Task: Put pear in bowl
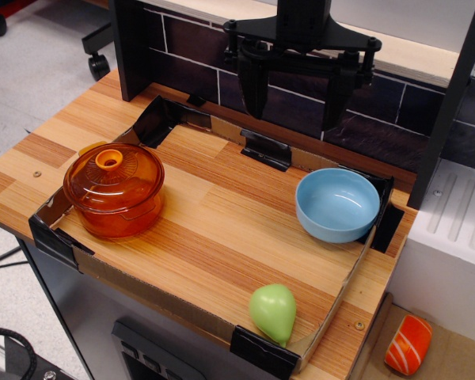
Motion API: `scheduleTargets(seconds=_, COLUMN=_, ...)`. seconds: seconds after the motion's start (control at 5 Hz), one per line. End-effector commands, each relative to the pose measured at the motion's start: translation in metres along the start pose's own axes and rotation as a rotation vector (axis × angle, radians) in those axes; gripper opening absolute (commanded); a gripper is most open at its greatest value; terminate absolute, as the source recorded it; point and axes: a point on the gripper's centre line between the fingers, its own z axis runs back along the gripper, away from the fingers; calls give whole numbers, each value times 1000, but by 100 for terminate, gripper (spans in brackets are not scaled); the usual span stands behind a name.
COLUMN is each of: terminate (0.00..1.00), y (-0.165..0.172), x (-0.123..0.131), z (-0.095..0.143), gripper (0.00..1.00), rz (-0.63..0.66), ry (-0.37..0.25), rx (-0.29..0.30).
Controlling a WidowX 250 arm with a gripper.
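Note:
The light-green pear [273, 312] lies on the wooden table near its front right edge, inside the cardboard border. The light-blue bowl [337, 204] stands empty at the right, behind the pear. My black gripper [294, 99] hangs high above the back of the table, left of and behind the bowl and far from the pear. Its two fingers are spread apart and hold nothing.
A transparent orange lidded pot [114, 188] stands at the left. A low cardboard border [182, 305] with black corner clips rings the work area. A dark tiled wall [214, 75] stands behind. An orange-and-white striped toy [408, 345] lies off the table at lower right, beside a white block [451, 253].

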Motion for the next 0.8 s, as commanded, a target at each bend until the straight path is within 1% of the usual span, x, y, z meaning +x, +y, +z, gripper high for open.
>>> scheduleTargets(seconds=0.0, terminate=0, y=0, x=0, z=0, gripper=100, rz=0, ry=0, rx=0)
scheduleTargets(seconds=0.2, terminate=0, y=1, x=-20, z=-5, gripper=100, rz=-32, ry=-27, rx=-47)
scheduleTargets(seconds=0.4, terminate=0, y=-1, x=-42, z=-18, gripper=100, rz=6, ry=-23, rx=-57)
scheduleTargets(seconds=0.6, terminate=0, y=-4, x=-61, z=-28, gripper=100, rz=195, ry=-15, rx=-89)
